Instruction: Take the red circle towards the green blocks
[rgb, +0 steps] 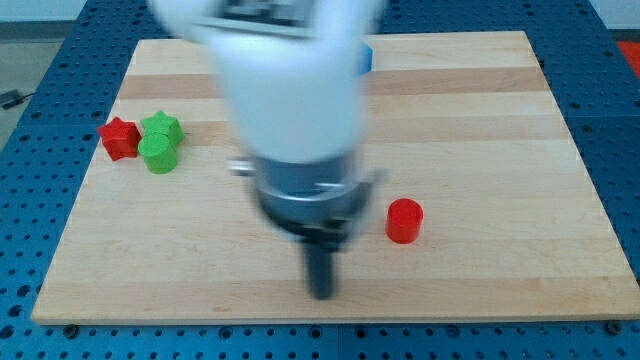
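Red circle sits right of frame centre on the worktop, well apart from the green blocks.

Probably light, rigid and slide-prone; push its right flank leftward. My tip, a bare rod end effector with nothing to close, is moving at the lower left of it; green star and green circle lie upper left.

red circle, green blocks (red star beside), pale wood board

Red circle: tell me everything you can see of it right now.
The red circle is a short, solid-looking cylinder, matte red, standing upright with its flat round face up. It sits alone on the wooden board, right of centre in the view, touching no other block. My tip is to its left and slightly lower in the view, apart from it. The green blocks lie far off at the view's left.
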